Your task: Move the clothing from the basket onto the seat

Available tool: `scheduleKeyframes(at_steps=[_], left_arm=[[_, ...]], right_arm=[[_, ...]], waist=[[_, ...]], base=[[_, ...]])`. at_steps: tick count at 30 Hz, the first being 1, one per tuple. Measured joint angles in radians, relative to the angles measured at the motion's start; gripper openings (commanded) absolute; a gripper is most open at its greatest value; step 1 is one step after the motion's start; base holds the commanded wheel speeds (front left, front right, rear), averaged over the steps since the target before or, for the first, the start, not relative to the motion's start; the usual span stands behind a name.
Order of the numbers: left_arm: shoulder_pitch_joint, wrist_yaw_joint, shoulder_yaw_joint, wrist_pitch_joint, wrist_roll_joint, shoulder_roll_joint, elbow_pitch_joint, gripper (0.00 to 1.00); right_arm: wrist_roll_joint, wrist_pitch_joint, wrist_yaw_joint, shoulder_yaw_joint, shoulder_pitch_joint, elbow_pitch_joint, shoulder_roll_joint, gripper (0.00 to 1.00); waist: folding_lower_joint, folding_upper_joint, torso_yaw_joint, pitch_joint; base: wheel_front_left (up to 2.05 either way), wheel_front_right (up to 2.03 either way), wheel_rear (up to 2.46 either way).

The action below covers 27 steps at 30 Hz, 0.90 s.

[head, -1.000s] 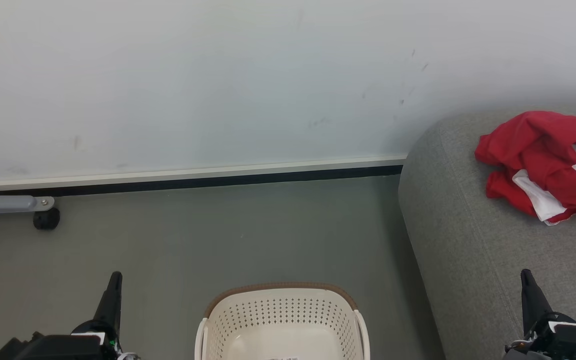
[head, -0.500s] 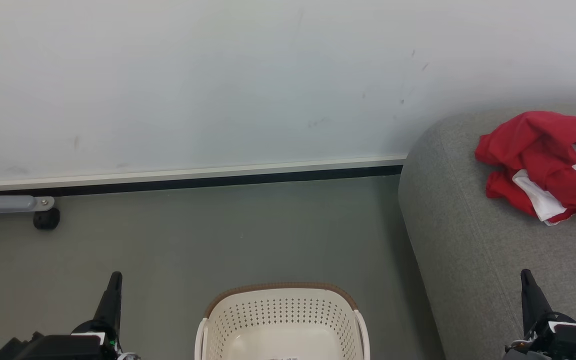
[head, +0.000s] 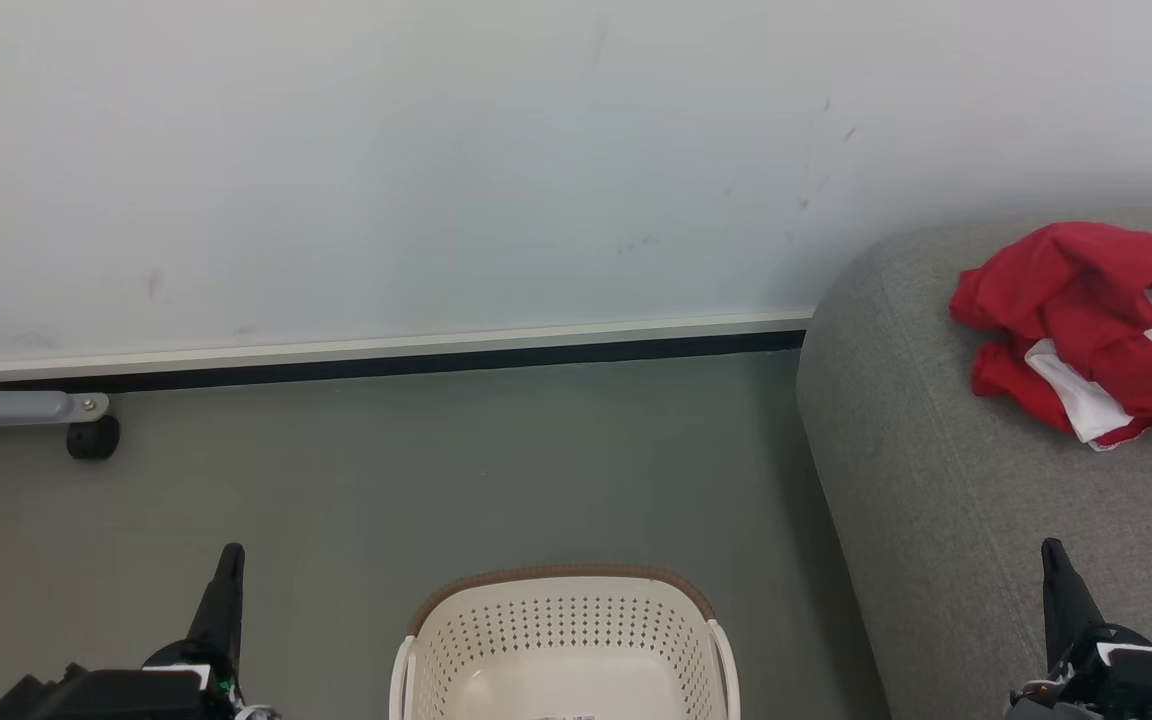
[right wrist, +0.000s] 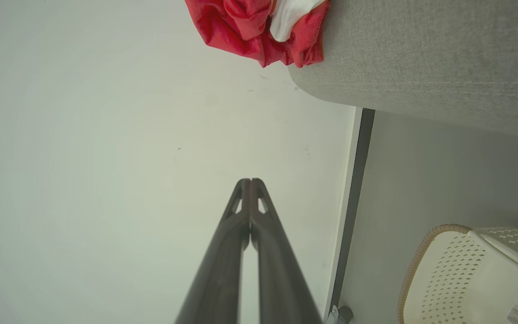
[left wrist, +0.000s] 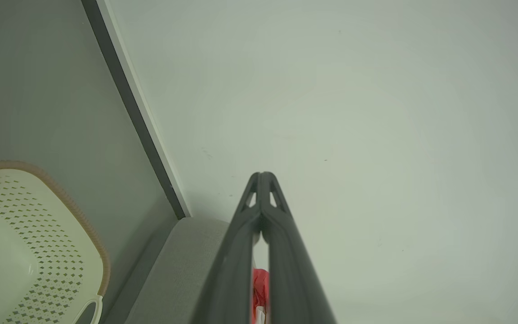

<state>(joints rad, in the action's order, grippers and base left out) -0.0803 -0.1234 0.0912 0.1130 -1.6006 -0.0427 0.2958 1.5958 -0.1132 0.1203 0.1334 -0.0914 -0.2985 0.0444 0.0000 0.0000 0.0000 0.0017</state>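
A plain pale wall [head: 436, 150], white with a faint green cast, stands well ahead of the left gripper [head: 231, 553] and the right gripper [head: 1053, 548]; its few small dark scuff marks [head: 804, 203] lie nearer the right one. Along its foot runs a white skirting strip [head: 386, 346] over a thin black band. A smooth matt grey-green floor [head: 436, 470] spreads from there toward the left gripper. Ahead and left of that gripper, a grey metal leg [head: 6, 407] on a small black caster [head: 93, 438] stands just beside the skirting. The light is soft and even.

White wall [head: 386, 150], grey floor [head: 436, 470], caster [head: 93, 438]
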Motion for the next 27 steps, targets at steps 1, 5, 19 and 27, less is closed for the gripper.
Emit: scheduleKeyframes(at_steps=[1,5,19,27], left_arm=[[0.0,0.0,0.0,0.0,0.0,0.0,0.0,0.0],[0.0,0.0,0.0,0.0,0.0,0.0,0.0,0.0],[0.0,0.0,0.0,0.0,0.0,0.0,0.0,0.0],[0.0,0.0,0.0,0.0,0.0,0.0,0.0,0.0]], right_arm=[[0.0,0.0,0.0,0.0,0.0,0.0,0.0,0.0],[0.0,0.0,0.0,0.0,0.0,0.0,0.0,0.0],[0.0,0.0,0.0,0.0,0.0,0.0,0.0,0.0],[0.0,0.0,0.0,0.0,0.0,0.0,0.0,0.0]], waist=[[0.0,0.0,0.0,0.0],[0.0,0.0,0.0,0.0],[0.0,0.0,0.0,0.0],[0.0,0.0,0.0,0.0]], base=[[0.0,0.0,0.0],[0.0,0.0,0.0],[0.0,0.0,0.0],[0.0,0.0,0.0]])
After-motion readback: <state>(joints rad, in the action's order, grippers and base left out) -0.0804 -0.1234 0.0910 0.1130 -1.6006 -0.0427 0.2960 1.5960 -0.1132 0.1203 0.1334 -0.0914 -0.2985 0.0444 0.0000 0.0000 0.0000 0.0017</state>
